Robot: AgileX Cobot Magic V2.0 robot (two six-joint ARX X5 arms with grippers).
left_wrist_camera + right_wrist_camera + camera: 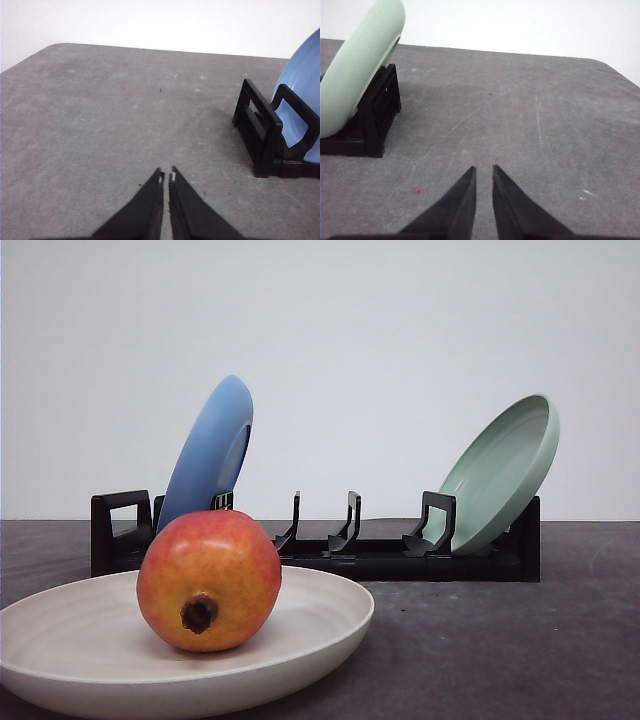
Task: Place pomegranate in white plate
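The pomegranate, red with yellow-orange patches and its dark calyx facing the camera, rests in the white plate at the near left of the front view. My left gripper hovers over bare grey table with its fingertips almost touching, shut and holding nothing. My right gripper is likewise over bare table, its fingers close together with only a narrow slit between them, and nothing is in it. Both grippers are away from the fruit.
Behind the white plate stands a black dish rack. A blue plate leans in its left end and a pale green plate leans in its right end. The rack's left end and right end lie near the grippers.
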